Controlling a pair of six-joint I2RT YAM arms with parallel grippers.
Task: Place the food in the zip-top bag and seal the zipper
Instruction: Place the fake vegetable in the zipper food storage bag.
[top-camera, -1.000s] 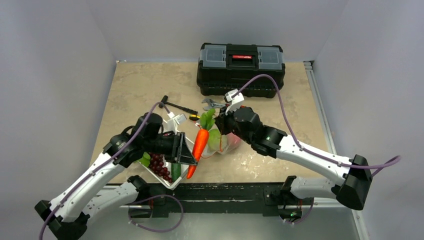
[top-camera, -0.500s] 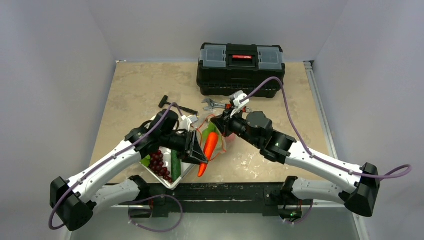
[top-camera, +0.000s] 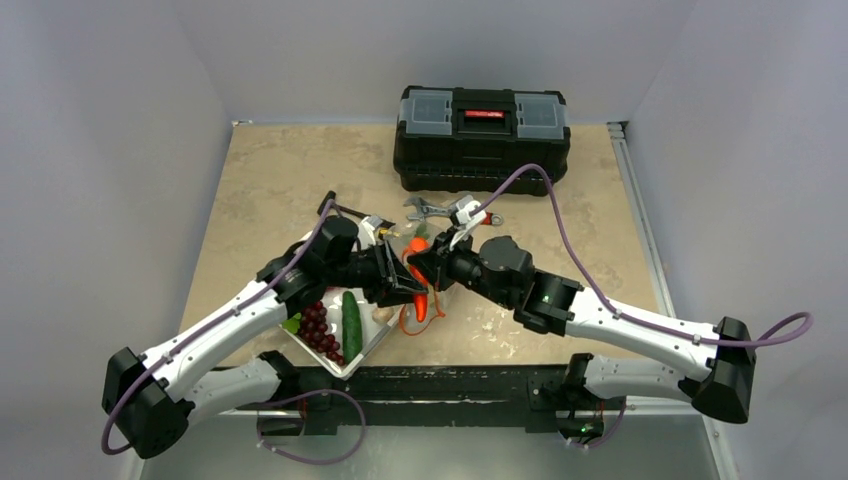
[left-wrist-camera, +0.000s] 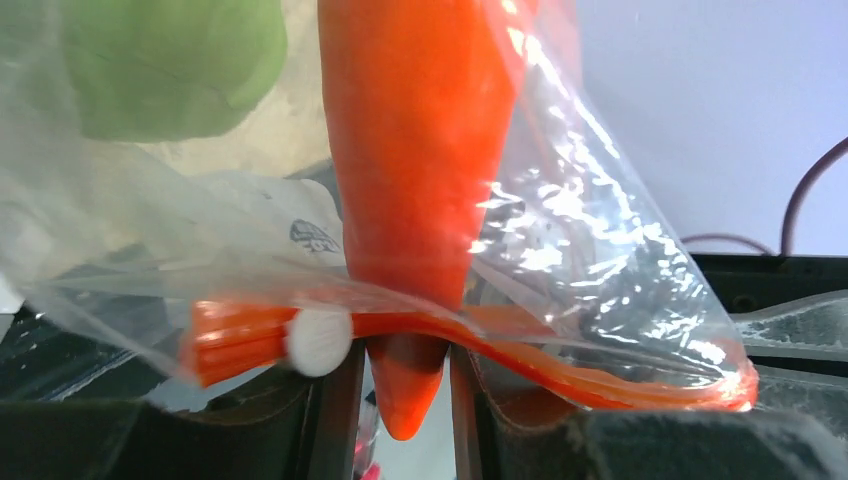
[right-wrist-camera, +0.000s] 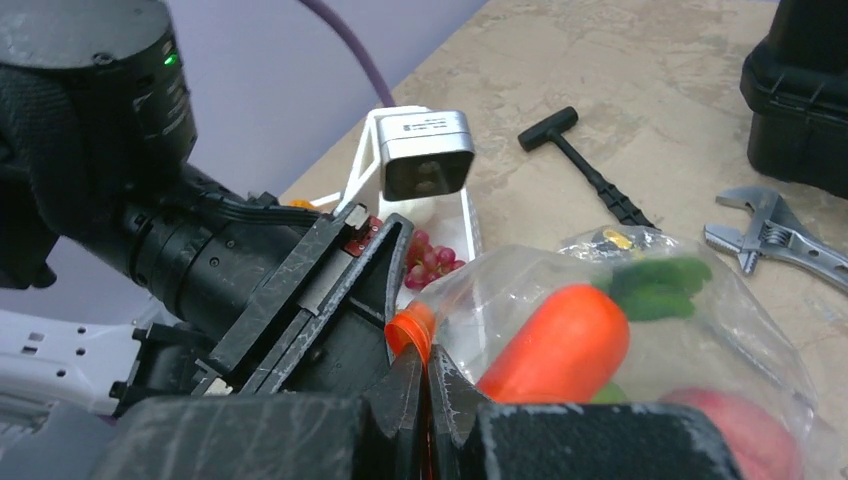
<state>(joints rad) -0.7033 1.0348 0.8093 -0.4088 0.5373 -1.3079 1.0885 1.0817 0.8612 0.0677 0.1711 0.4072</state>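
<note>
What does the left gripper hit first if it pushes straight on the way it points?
The left gripper, jaws shut on the orange toy carrot, has the clear plastic bag's red-orange zipper strip lying across its tips. That likely comes first, though depth is unclear.

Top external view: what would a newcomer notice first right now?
The bright orange toy carrot, mostly inside the clear crinkly zip-top bag at table centre, its tip pinched by the left hand. The right hand grips the bag's red-orange zipper strip. Behind sits a black plastic toolbox.
</note>
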